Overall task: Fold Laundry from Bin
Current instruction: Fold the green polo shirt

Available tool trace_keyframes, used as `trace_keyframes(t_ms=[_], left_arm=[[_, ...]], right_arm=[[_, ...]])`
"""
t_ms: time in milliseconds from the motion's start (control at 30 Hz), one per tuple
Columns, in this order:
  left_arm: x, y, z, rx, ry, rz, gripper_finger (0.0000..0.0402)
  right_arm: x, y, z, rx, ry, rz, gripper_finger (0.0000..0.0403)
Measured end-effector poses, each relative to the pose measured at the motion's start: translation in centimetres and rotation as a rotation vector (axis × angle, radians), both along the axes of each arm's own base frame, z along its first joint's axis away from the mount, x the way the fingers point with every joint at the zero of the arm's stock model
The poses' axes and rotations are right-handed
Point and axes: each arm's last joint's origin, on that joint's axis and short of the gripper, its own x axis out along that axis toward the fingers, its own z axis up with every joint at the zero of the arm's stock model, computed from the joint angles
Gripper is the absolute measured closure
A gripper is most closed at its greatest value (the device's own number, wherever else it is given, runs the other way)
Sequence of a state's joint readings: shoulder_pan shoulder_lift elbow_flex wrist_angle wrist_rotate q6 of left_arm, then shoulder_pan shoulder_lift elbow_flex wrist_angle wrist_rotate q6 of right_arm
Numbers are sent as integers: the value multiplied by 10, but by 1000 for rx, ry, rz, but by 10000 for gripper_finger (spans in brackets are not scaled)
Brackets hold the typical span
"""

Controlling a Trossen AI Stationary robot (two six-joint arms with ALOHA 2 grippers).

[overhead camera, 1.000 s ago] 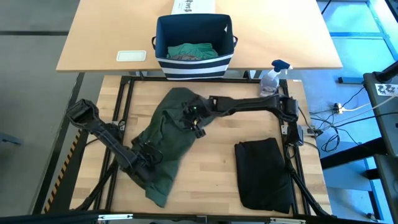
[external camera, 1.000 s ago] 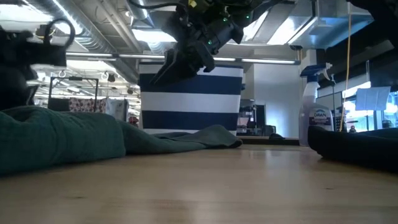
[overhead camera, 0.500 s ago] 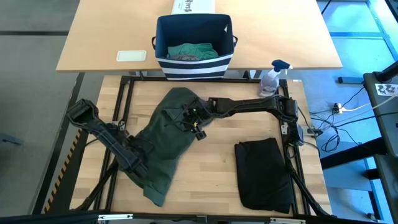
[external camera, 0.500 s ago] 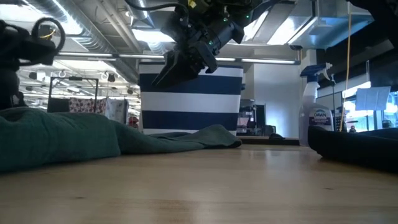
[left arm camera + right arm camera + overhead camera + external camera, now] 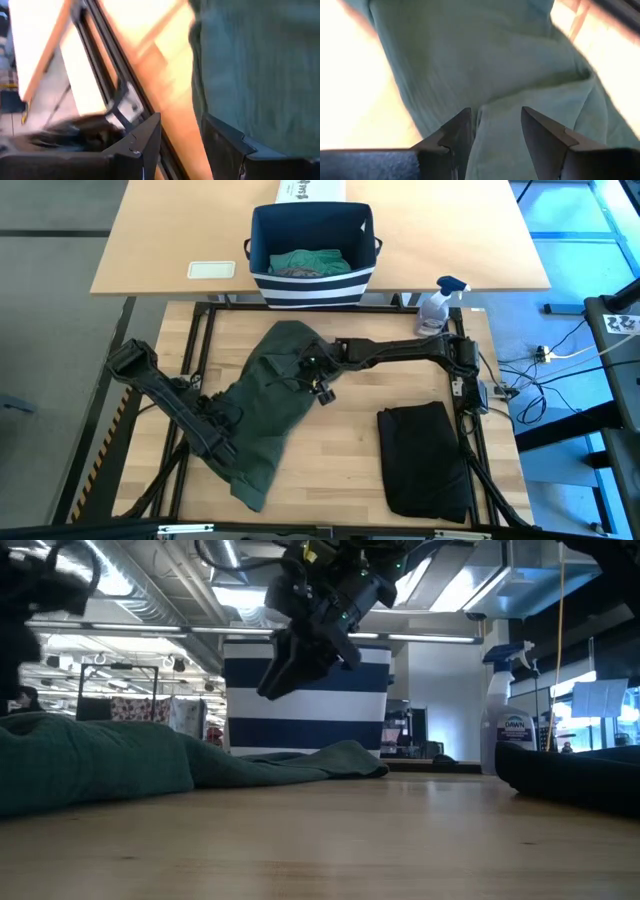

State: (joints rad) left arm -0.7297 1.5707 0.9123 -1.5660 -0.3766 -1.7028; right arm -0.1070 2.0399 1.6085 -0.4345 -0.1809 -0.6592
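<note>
Since the earlier frame, my left end effector (image 5: 222,417) shifts toward 10 o'clock; both end effectors open, empty. Dark green garment (image 5: 262,408) lies at surface's 9 o'clock. Risk: right end effector (image 5: 322,388) snagging one layer.

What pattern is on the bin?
Dark navy with white horizontal stripes around the lower part of the bin; the high view shows it best.

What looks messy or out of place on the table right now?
The dark green garment sprawls crooked and rumpled across the table's left half, unfolded. The black garment lies folded at the right. A spray bottle stands at the back corner.
</note>
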Motion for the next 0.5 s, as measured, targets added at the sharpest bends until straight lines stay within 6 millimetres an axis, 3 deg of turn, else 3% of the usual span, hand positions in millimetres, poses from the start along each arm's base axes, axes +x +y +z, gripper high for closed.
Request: trace_keyframes(t_ms=[233, 367, 500], left_arm=[[22, -12, 16, 24, -197, -191, 266], [34, -20, 12, 2, -337, -286, 266], [46, -28, 5, -38, -434, -390, 266]], right_arm=[[-8, -1, -6, -24, 106, -53, 233], [-9, -2, -9, -23, 122, -122, 233], [-7, -1, -25, 17, 37, -144, 233]])
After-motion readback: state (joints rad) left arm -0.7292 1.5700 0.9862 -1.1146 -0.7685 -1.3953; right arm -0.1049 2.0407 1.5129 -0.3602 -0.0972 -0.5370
